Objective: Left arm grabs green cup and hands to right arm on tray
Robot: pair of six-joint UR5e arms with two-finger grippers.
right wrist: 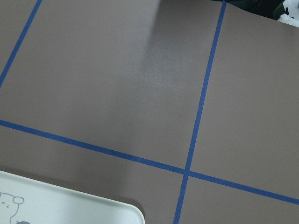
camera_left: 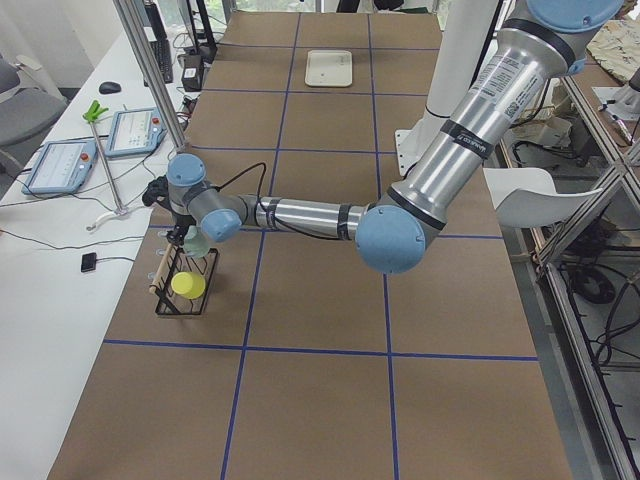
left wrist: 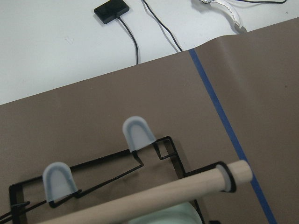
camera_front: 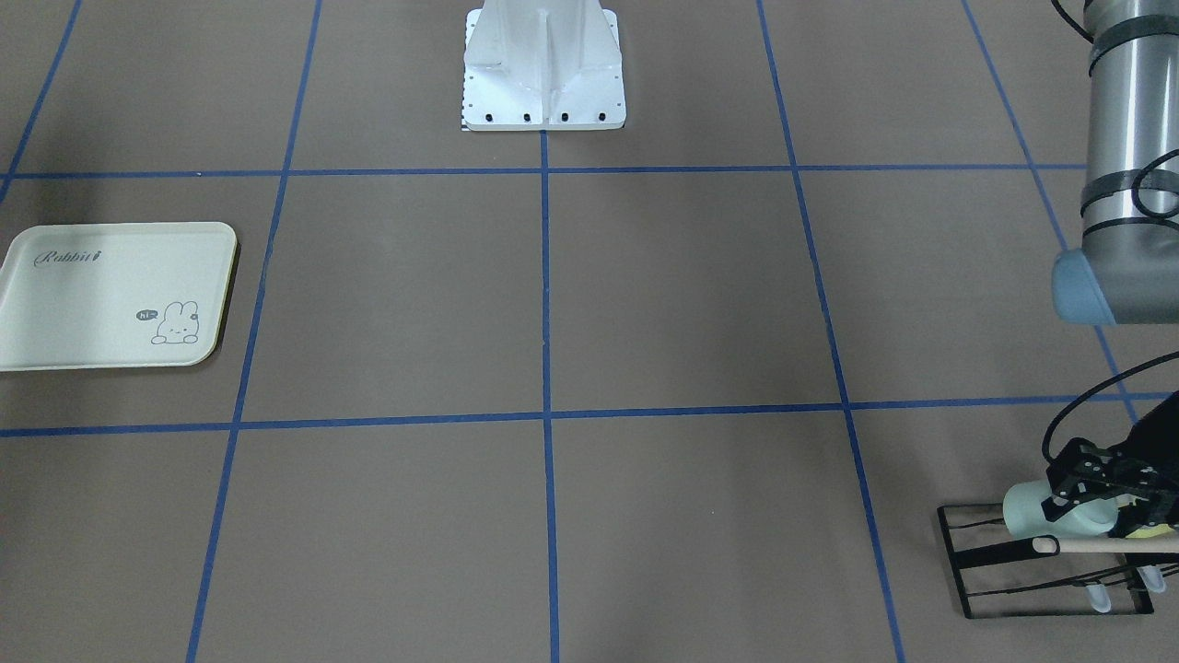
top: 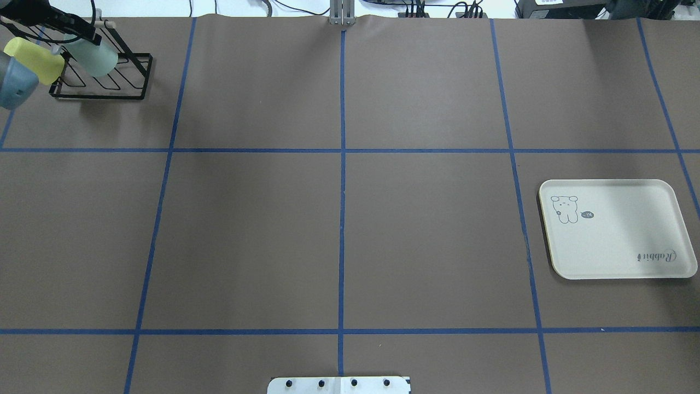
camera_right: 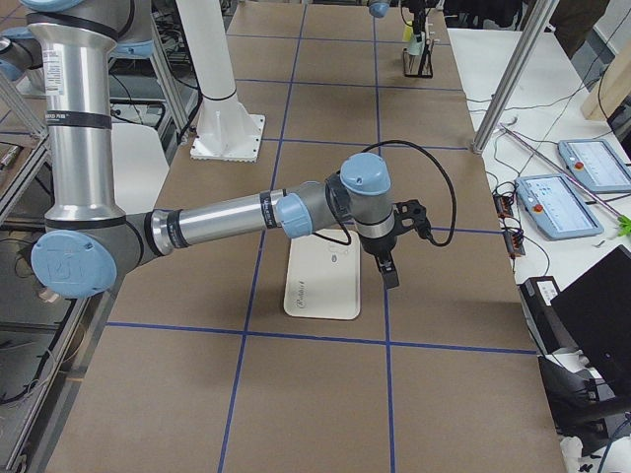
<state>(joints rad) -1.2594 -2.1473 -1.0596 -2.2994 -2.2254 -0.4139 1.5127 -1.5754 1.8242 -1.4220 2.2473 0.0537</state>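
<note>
The pale mint-green cup [camera_front: 1027, 512] lies tilted on a black wire rack [camera_front: 1004, 555] at the table's far left corner. It also shows in the overhead view [top: 97, 56]. My left gripper [camera_front: 1079, 502] is at the cup, with one finger [camera_front: 1059, 502] flush on its side, and looks shut on it. The cream "Rabbit" tray [top: 618, 230] lies flat on my right side. My right gripper [camera_right: 389, 271] hangs just beside the tray [camera_right: 323, 276]. It shows only in the right side view, and it is open.
A brighter yellow-green cup [top: 35, 61] sits on the same rack [top: 104, 85] beside the mint one. A wooden dowel [left wrist: 154, 196] and pale blue-capped pegs [left wrist: 138, 134] belong to the rack. The robot's white base [camera_front: 543, 64] stands at the table's middle edge.
</note>
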